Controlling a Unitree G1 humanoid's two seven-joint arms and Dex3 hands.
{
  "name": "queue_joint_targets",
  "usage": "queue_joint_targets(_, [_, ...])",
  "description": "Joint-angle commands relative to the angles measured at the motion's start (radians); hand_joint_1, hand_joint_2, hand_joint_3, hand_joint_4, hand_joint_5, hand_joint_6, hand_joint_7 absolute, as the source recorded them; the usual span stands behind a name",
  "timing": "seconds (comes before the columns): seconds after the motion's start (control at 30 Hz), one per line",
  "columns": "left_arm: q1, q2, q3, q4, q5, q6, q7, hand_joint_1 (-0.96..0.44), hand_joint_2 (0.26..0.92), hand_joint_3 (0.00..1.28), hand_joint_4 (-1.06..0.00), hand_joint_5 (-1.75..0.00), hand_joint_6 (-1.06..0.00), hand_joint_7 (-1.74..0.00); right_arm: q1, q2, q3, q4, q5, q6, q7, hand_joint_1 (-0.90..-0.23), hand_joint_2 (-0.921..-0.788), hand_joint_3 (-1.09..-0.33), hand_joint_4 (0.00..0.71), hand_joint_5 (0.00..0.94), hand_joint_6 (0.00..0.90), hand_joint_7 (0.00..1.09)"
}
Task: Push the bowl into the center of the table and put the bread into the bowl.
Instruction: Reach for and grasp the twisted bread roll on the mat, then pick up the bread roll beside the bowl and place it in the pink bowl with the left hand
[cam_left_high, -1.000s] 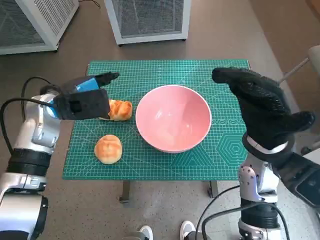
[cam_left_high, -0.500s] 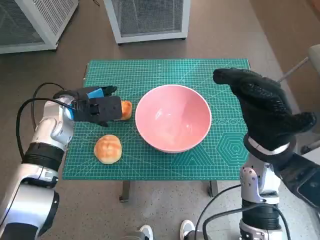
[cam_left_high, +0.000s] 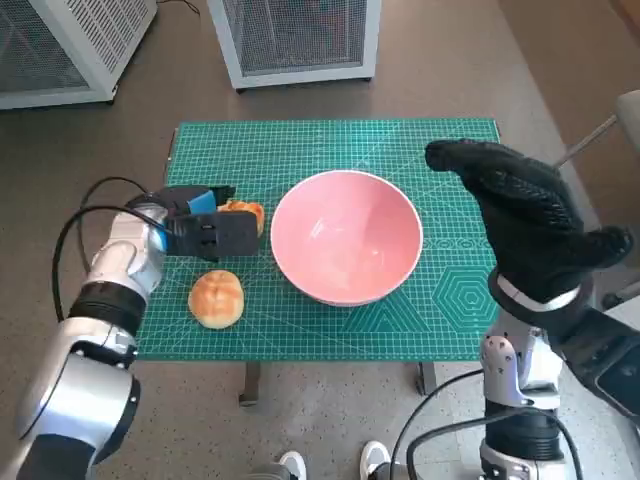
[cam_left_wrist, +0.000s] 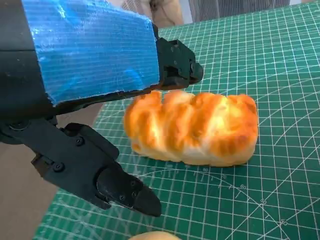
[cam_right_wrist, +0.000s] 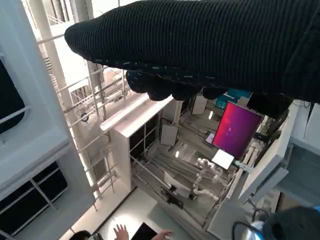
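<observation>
Lowered since a second ago, the left hand (cam_left_high: 207, 230) now straddles the braided bread (cam_left_wrist: 192, 129), fingers spread, not yet closed; the loaf's long axis runs along the fingers. Rightward sits the bowl (cam_left_high: 346, 236) at centre, then the raised, empty right hand (cam_left_high: 525, 215).

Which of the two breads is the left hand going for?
The long, ridged loaf farther from the robot: the left hand is right at it, fingers open on either side. The round bun sits apart, nearer the table's front edge.
</observation>
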Motion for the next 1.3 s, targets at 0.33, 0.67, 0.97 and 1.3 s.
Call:
queue_joint_targets(0.33, [0.027, 0.004, -0.059, 0.060, 0.055, -0.150, 0.274, -0.19, 0.911, 0.10, -0.72, -0.31, -0.59, -0.82, 0.032, 0.001, -0.004, -0.007, 0.011, 0.009, 0.010, -0.471, -0.921, -0.352, 0.251, 0.000, 0.191, 0.32])
queue_joint_targets(0.67, [0.015, 0.024, -0.051, 0.078, 0.044, -0.205, 0.304, 0.00, 0.920, 0.10, -0.66, -1.19, -0.60, -1.17, 0.035, 0.013, -0.005, -0.001, 0.025, 0.006, 0.015, -0.428, -0.921, -0.358, 0.249, 0.000, 0.188, 0.33])
queue_joint_targets(0.97, [-0.017, 0.060, -0.013, 0.041, 0.014, -0.218, 0.287, 0.00, 0.921, 0.09, -0.63, -1.18, -0.63, -1.20, 0.037, 0.025, -0.004, 0.000, 0.024, 0.007, 0.010, -0.403, -0.921, -0.364, 0.246, 0.000, 0.184, 0.34])
queue_joint_targets(1.3, [-0.017, 0.131, 0.070, -0.081, -0.048, -0.279, 0.278, 0.00, 0.921, 0.08, -0.66, -1.18, -0.62, -1.19, 0.032, 0.029, -0.009, 0.017, 0.023, 0.000, 0.017, -0.395, -0.921, -0.384, 0.245, 0.000, 0.181, 0.34])
